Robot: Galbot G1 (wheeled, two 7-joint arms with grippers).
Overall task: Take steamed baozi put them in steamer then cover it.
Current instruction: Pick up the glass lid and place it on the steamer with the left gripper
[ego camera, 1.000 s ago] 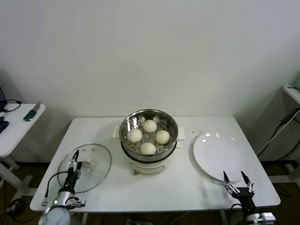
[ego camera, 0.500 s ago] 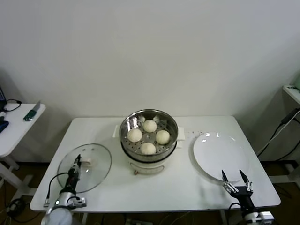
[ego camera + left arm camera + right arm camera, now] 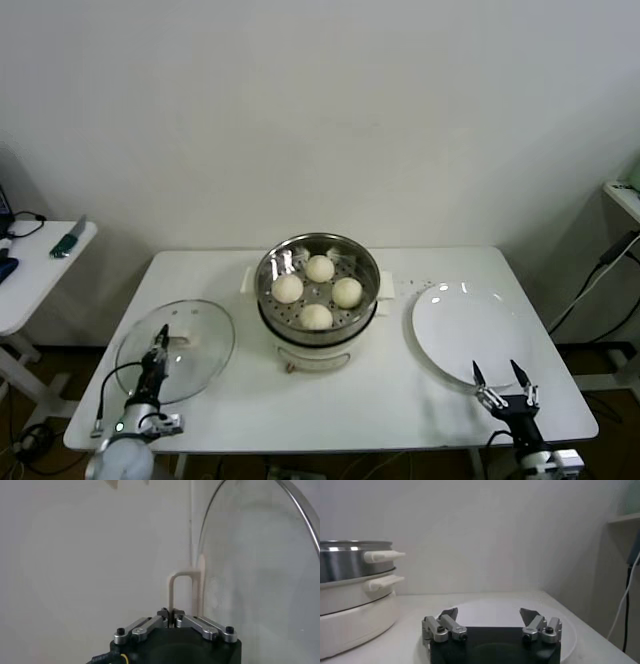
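item: table (image 3: 230, 400), white, rectangular, bearing everything listed below.

item: steamer (image 3: 318, 262), shiny round metal basket on a white cooker base, at the middle of the table. its white side handles (image 3: 382, 556) show in the right wrist view. uncovered.

item: buns (image 3: 319, 268), four, cream-white and smooth, all lying inside the steamer on its holed bottom: one at the far side, one at the near side, one toward each arm's side.

item: lid (image 3: 176, 350), clear glass with a metal rim, on the left part of the table, well apart from the steamer. in the left wrist view its rim (image 3: 300, 515) curves up beside the gripper and its white handle (image 3: 181, 587) stands as a thin loop right in front of the fingers.

item: left gripper (image 3: 160, 343), over the lid near the table's front left corner. fingers (image 3: 165, 613) pressed together, pinching the lid's handle between them.

item: plate (image 3: 470, 330), flat, white, round, on the right part of the table, just beside the steamer's base.

item: right gripper (image 3: 503, 375), at the near edge of the plate, by the table's front right. fingers (image 3: 448, 614) spread wide, nothing between them.
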